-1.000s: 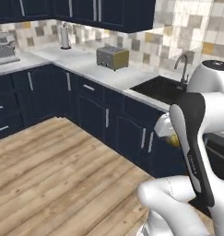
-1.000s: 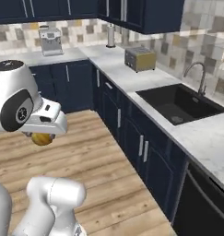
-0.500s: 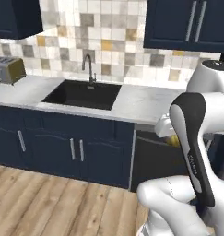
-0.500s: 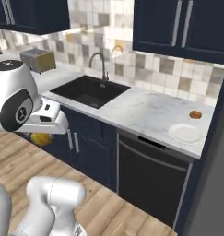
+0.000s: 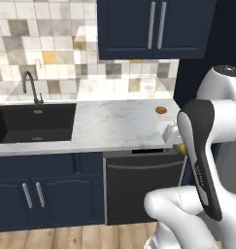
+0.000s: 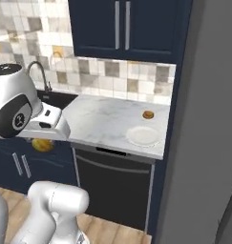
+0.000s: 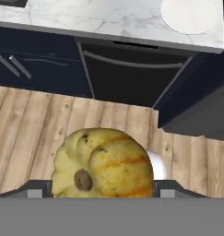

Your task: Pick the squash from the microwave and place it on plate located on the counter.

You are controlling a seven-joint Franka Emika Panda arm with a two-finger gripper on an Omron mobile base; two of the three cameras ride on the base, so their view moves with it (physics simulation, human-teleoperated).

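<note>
The squash [image 7: 104,163], yellow with orange stripes and a brown stem scar, sits between my gripper's fingers and takes up the lower middle of the hand view. In the right base view the squash [image 6: 42,144] hangs under the hand, and my gripper [image 6: 43,139] is shut on it, out in front of the navy cabinets and above the wood floor. The white plate [image 6: 142,136] lies on the counter [image 6: 98,116] near its right end, above the dishwasher; the plate [image 7: 189,16] is far from the squash. The microwave is out of view.
A flat brown disc [image 6: 147,114] lies just behind the plate. The black sink [image 5: 34,122] with its tap is set in the counter to the left. The black dishwasher front [image 6: 112,183] is below the plate. A tall grey panel [image 6: 203,119] stands at the counter's right end.
The whole scene has shifted as the base drove along the counter: toaster corner, then sink, now dishwasher and plate. The squash has stayed in the gripper.
</note>
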